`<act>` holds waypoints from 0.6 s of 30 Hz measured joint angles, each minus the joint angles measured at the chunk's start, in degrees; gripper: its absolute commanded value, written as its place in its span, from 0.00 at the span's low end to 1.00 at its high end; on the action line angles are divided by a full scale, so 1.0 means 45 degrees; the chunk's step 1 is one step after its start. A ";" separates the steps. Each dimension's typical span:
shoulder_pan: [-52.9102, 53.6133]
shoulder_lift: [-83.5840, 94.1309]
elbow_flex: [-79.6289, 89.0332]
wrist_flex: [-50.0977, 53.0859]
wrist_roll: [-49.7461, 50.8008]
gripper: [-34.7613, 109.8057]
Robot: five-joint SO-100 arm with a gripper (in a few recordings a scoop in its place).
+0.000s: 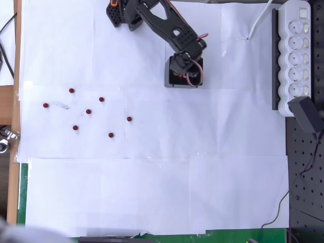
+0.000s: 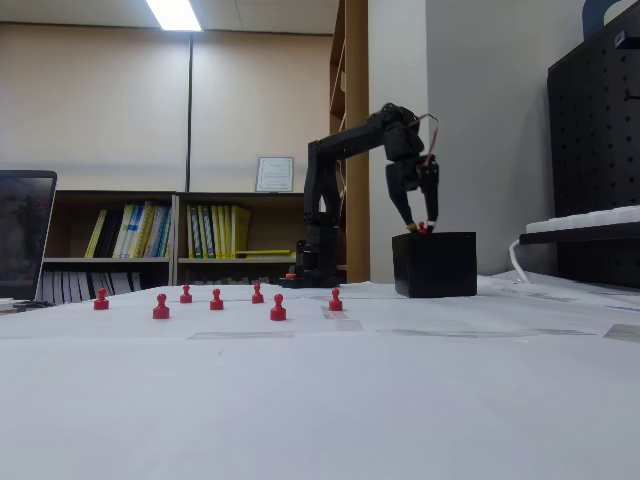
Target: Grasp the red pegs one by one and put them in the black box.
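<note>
Overhead view first: I've got the black arm (image 1: 162, 25) reaching down from the top edge, and the end effector (image 1: 186, 68) sits right over the black box (image 1: 183, 81), which stands on the white paper covering the bench (image 1: 152, 192), up in the right half. From here the wrist hides most of the box opening and I can't tell how wide the fingers are. Seven red pegs (image 1: 88, 111) lie scattered on the paper well to the left of the box, none touching another; the nearest to the box is the one at (image 1: 129, 119). A white power strip (image 1: 297, 55) runs down the right edge, with a black adapter (image 1: 306, 114) at its lower end.

Now the fixed view, low and side-on: the arm (image 2: 330, 190) arches over to the right and the end effector (image 2: 424, 226) points straight down at the top rim of the black box (image 2: 434, 264). There's a red peg (image 2: 423, 228) pinched at the fingertips, just at the rim, the fingers closed narrowly on it. The seven loose red pegs (image 2: 216, 299) stand upright in a rough row on the bench (image 2: 320, 400), left of the box and apart from it. Bookshelves (image 2: 165, 240) sit behind.
</note>
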 measured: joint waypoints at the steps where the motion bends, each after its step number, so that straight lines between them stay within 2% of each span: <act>1: -0.0059 0.0137 0.0000 -0.0156 -0.0059 0.30; 7: -0.0391 0.0254 0.0000 -0.0273 -0.0039 0.35; 11: -0.0313 -0.0059 0.0000 -0.0098 0.0000 0.36; 18: 0.0898 -0.3535 0.0703 0.1426 0.0664 0.35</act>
